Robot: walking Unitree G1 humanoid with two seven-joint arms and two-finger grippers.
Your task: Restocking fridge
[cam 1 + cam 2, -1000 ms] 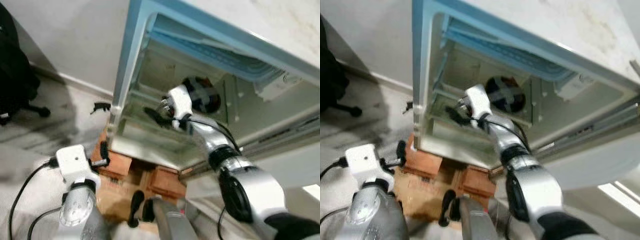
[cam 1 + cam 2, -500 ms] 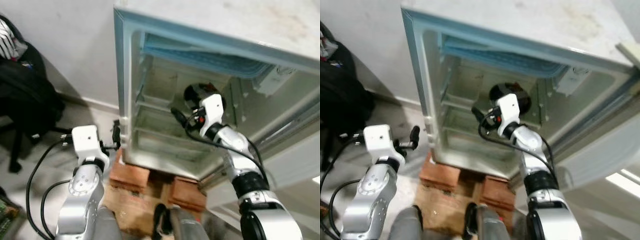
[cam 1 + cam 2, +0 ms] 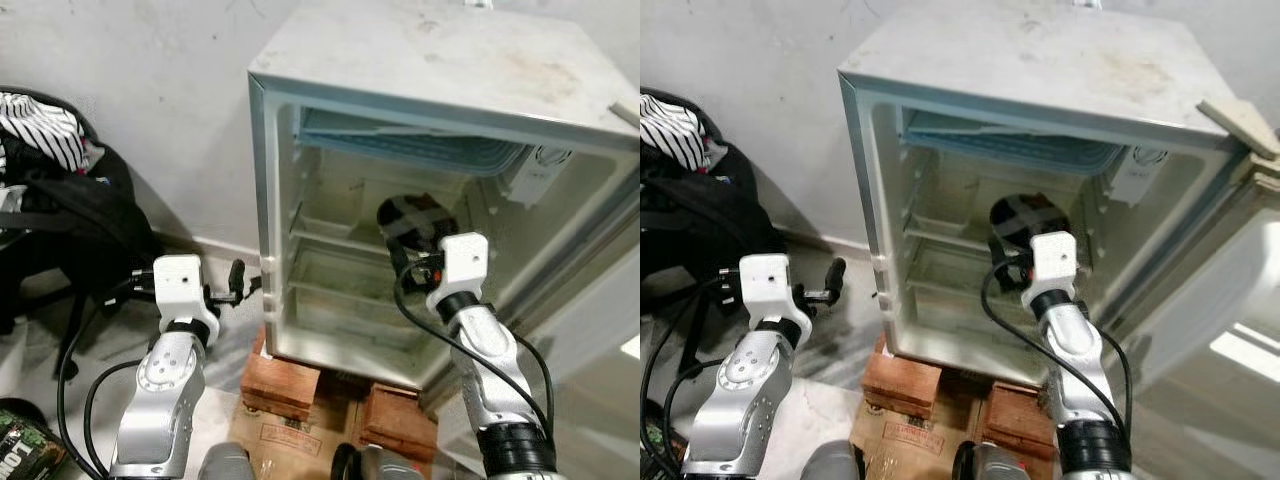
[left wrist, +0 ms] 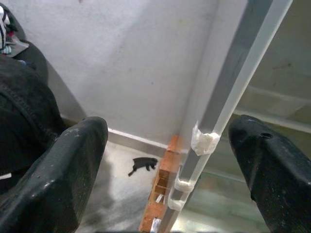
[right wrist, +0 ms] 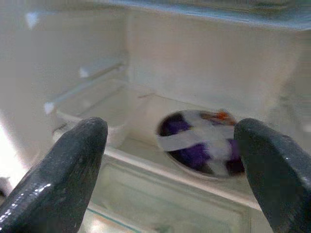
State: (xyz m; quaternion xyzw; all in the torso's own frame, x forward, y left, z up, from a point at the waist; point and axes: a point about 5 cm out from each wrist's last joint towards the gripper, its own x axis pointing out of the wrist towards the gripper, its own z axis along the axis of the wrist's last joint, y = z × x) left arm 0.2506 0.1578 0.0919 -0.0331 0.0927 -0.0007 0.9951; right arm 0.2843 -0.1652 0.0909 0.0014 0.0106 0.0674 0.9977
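The right gripper (image 5: 170, 160) has its two black fingers (image 5: 58, 179) spread wide with nothing between them, pointing into the open fridge (image 3: 400, 60) at a round dark pack with a white band (image 5: 204, 143), which lies on the middle shelf (image 5: 184, 177) toward the back of the cabinet; its print is too blurred to read. The right arm reaches forward and up from the elbow, its white wrist block (image 3: 1052, 262) level with that shelf, just in front of the fridge opening and short of the pack. The left gripper (image 4: 160, 160) is likewise wide open and empty, its fingers (image 4: 53, 179) standing either side of the fridge's left front edge (image 4: 228, 97) without touching it. The left arm is bent upward beside the fridge, the wrist block (image 3: 180, 285) level with the lower shelf and the fingers aimed at the cabinet's left wall. The fridge stands on red bricks (image 3: 285, 385) over a sheet of cardboard (image 3: 275, 440) whose printed label is too small to read. Left of the fridge a black bag (image 3: 70, 235) and a striped cloth (image 3: 40, 125) lie by the wall, and at the floor corner a dark packet (image 3: 25, 450) shows letters that look like "NO 1".
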